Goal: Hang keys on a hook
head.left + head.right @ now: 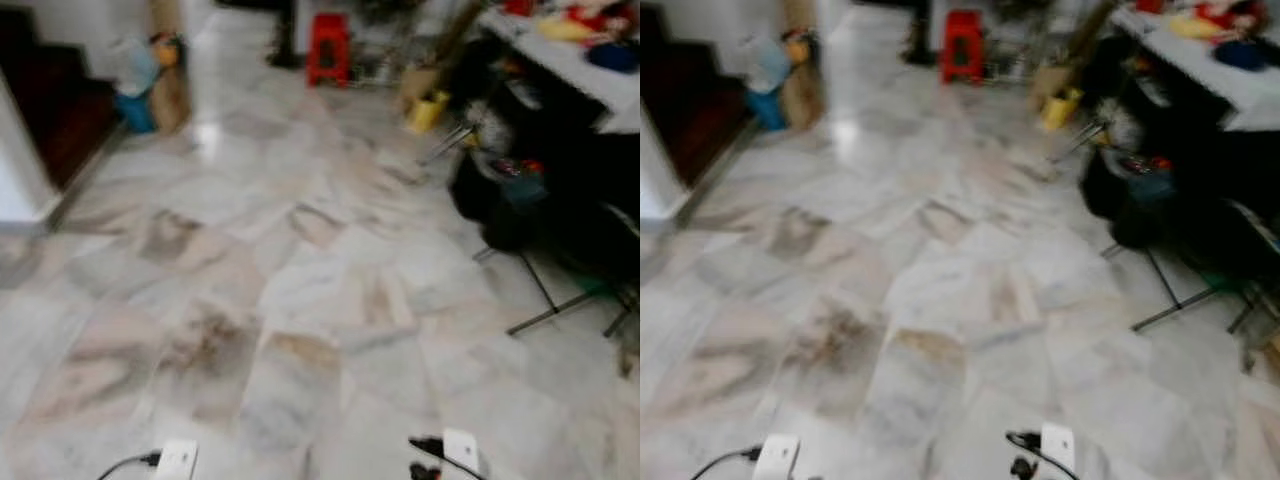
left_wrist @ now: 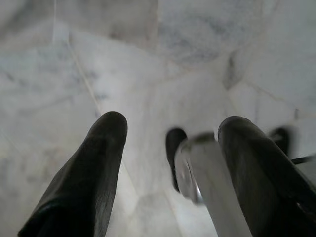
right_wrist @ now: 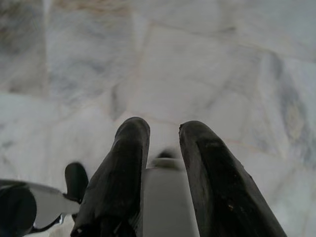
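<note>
Left eye view, blurred, looks down across a pale marble floor [image 1: 300, 260]; at its near edge, about 7 and 5 o'clock, two small white blocks with black cables show, the robot's own parts. Left wrist view has the left gripper [image 2: 170, 148] hanging over the floor, jaws well apart with nothing between them. Right wrist view has the right gripper [image 3: 163, 148] also above the tiles, jaws a narrow gap apart and empty. Farther out, at 3 o'clock, stands a black chair [image 1: 520, 200] on thin metal legs under a white surface [image 1: 570, 60] loaded with bright clutter. At 9 o'clock a dark stair [image 1: 50, 110] rises behind a white wall edge. Toward 1 o'clock sits a yellow container [image 1: 428, 110], at 12 a red stool [image 1: 328, 48], and at 11 a blue bin [image 1: 135, 108]. Keys and hook cannot be made out.
</note>
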Controlling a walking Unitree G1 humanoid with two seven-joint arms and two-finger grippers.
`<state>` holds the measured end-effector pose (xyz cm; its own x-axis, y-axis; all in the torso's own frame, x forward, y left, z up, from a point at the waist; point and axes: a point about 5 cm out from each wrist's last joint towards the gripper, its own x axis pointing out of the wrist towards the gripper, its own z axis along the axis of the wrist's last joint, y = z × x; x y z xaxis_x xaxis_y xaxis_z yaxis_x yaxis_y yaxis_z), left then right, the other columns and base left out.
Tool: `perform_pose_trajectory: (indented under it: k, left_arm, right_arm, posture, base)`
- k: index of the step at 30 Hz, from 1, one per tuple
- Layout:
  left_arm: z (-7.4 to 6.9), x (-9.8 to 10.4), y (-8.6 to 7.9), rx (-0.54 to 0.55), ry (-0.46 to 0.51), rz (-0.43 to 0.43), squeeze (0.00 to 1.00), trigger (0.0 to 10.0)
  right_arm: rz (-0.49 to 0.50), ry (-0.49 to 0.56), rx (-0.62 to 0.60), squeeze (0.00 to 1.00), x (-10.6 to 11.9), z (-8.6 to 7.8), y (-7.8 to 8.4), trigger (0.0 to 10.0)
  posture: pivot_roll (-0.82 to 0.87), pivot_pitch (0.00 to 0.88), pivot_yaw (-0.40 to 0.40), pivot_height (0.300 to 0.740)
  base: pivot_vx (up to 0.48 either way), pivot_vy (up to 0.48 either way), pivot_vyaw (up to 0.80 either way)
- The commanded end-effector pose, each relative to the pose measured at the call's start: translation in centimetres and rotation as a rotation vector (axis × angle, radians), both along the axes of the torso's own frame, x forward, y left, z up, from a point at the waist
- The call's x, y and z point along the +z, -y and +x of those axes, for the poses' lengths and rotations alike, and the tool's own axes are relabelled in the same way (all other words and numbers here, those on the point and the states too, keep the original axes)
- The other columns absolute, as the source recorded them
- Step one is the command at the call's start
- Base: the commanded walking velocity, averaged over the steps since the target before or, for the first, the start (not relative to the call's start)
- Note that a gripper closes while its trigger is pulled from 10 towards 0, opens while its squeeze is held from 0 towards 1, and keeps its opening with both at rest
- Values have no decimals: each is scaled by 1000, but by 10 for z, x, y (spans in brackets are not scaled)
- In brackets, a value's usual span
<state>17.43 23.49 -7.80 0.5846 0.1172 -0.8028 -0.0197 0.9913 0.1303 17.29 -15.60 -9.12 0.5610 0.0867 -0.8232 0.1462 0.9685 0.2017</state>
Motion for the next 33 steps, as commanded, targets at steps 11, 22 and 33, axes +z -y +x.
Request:
perform_pose_trajectory:
  k: [11,22,33]
  left_arm:
    - [3,-2,15,4,2,-48,0,10000]
    - [3,-3,18,5,4,-54,0,10000]
    - [2,-3,19,-4,1,-52,0,10000]
  right_arm:
    - [-63,-30,-37,0,-3,-9,15,10000]
    - [-69,-25,-45,1000,-3,-8,17,10000]
    - [-75,-32,-21,0,-3,-9,17,10000]
  posture:
    - [83,10,-121,732]
    - [83,10,-130,732]
    - [81,2,-129,732]
  base:
    - [0,0,-767]
    - [0,0,-756]
    - [0,0,-672]
